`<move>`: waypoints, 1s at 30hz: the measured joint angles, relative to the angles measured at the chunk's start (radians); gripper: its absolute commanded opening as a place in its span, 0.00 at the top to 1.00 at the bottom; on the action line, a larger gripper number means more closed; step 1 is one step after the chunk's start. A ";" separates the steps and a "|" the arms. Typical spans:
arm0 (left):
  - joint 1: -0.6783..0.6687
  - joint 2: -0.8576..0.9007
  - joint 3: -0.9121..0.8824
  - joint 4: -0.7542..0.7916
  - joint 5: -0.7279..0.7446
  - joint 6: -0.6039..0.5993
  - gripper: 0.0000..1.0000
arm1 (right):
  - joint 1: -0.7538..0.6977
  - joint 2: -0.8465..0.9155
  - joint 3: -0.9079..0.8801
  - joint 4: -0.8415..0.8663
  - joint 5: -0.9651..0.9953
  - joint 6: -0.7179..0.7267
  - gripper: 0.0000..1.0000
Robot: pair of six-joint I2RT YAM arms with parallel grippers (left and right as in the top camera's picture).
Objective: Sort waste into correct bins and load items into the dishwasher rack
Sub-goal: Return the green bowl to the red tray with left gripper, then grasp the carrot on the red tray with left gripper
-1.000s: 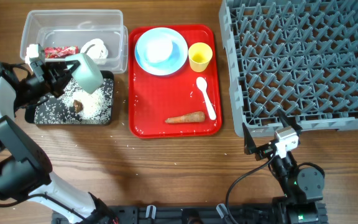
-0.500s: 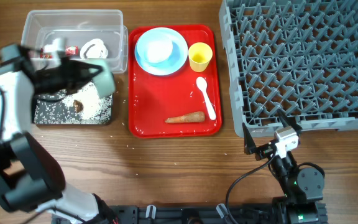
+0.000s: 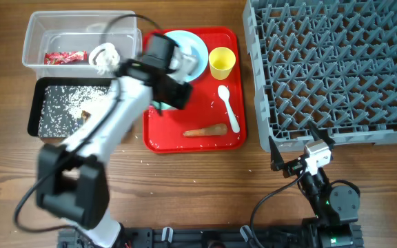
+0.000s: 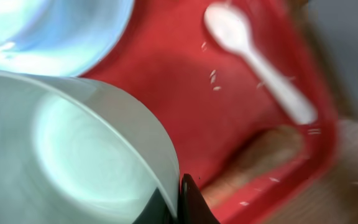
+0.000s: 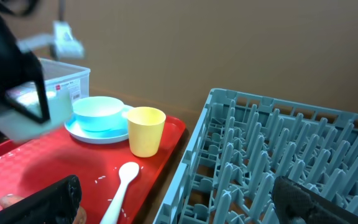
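My left gripper is shut on the rim of the pale whitish-green bowl and holds it above the left part of the red serving tray; the bowl also shows in the right wrist view. On the tray are the light blue bowl on its plate, the yellow cup, the white spoon and the carrot piece. The black tray holds rice and a brown scrap. The clear tub holds the red wrapper and white paper. My right gripper is open and empty.
The grey dishwasher rack fills the right side, its near edge just beyond my right gripper. Loose rice grains lie on the red tray around the spoon and on the wood in front of the tray.
My left arm has swung right from over the black tray to over the red tray, carrying the pale bowl. The right arm has not moved.
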 measured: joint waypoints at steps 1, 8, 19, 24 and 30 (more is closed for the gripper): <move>-0.029 0.034 0.000 0.005 -0.055 0.000 0.96 | 0.000 0.000 0.000 0.000 0.000 0.000 0.00; -0.085 0.188 0.000 0.034 -0.213 0.008 0.59 | 0.000 0.000 0.000 0.000 0.000 0.000 0.00; -0.086 0.144 0.034 -0.080 -0.200 0.043 0.32 | 0.000 0.000 0.000 0.000 0.000 0.000 0.00; -0.115 0.044 0.055 -0.112 -0.131 0.147 0.22 | 0.000 0.000 0.000 0.000 0.000 0.000 0.00; -0.184 0.031 0.058 -0.131 -0.068 0.287 0.20 | 0.000 0.000 0.000 0.000 0.000 0.000 0.00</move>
